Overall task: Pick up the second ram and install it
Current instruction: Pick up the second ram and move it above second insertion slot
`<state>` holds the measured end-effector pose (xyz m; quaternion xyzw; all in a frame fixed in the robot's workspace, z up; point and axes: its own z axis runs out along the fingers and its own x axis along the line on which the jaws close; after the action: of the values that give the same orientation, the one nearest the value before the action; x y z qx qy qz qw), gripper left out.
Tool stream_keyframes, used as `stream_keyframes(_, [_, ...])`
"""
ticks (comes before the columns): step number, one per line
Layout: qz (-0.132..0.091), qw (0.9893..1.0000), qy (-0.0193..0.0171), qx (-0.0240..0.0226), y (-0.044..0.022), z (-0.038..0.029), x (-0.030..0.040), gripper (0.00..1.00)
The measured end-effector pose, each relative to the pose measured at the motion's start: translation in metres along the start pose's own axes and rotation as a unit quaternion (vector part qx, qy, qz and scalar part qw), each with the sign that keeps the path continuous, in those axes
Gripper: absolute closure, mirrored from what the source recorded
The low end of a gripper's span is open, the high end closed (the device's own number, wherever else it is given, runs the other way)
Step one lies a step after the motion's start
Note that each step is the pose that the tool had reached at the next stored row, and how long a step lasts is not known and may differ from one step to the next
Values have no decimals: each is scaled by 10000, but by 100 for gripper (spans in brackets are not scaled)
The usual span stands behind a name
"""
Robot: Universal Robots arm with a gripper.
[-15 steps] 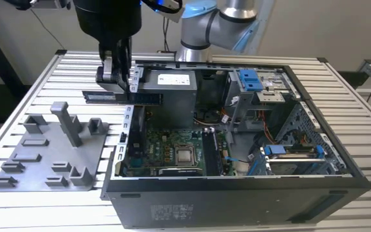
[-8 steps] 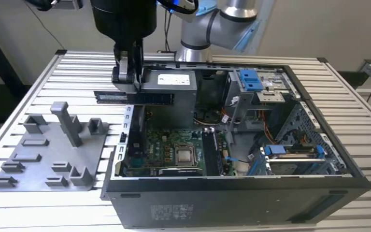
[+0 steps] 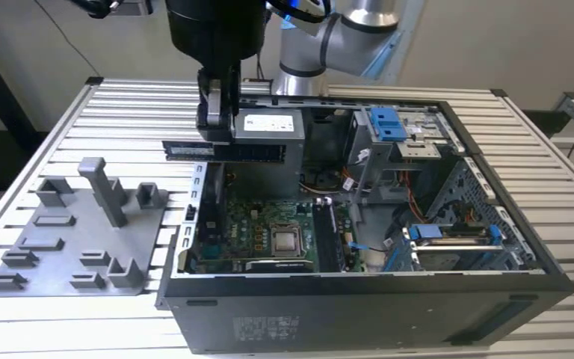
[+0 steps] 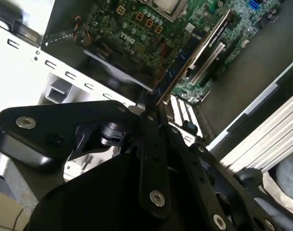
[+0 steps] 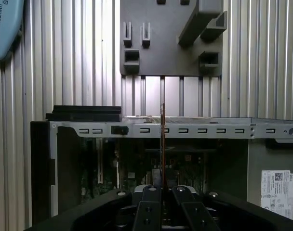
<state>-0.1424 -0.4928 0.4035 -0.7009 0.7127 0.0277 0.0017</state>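
Observation:
My gripper (image 3: 217,142) is shut on the second ram (image 3: 257,152), a thin dark stick held level in the air. It hangs above the open computer case (image 3: 367,280), over the case wall on the exterior view's left, well above the green motherboard (image 3: 262,232). In the first wrist view the ram (image 5: 162,139) shows edge-on, rising from between the fingertips of my gripper (image 5: 162,188) across the case rim. In the second wrist view the ram (image 4: 173,72) runs out from my gripper (image 4: 151,109) over the motherboard (image 4: 137,24).
A grey tray (image 3: 78,239) with plastic blocks and a tall post (image 3: 102,191) lies on the slatted table at the exterior view's left of the case. Inside the case are a power supply (image 3: 267,127), blue drive brackets (image 3: 387,123) and cables.

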Motion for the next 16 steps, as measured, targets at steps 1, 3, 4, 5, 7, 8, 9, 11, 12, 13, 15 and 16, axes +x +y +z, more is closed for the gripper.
stream_keyframes(1, [0,10000,0,0,-22,-1,0,86])
stream_keyframes(3, [0,10000,0,0,-66,-2,-1,86])
stream_keyframes(4, [0,10000,0,0,-89,-3,-2,86])
stream_keyframes(5, [0,10000,0,0,-110,-4,-2,86])
stream_keyframes(7, [0,10000,0,0,-156,-6,-3,86])
stream_keyframes(8, [0,10000,0,0,-180,-6,-3,86])
stream_keyframes(9, [0,10000,0,0,-207,-7,-3,86])
stream_keyframes(11, [0,10000,0,0,-259,-9,-4,86])
stream_keyframes(12, [0,10000,0,0,-285,-10,-5,86])
stream_keyframes(13, [0,10000,-1,0,-311,-11,-6,86])
stream_keyframes(15, [0,10000,0,0,-363,-13,-6,86])
stream_keyframes(16, [0,10000,0,0,-389,-14,-7,86])
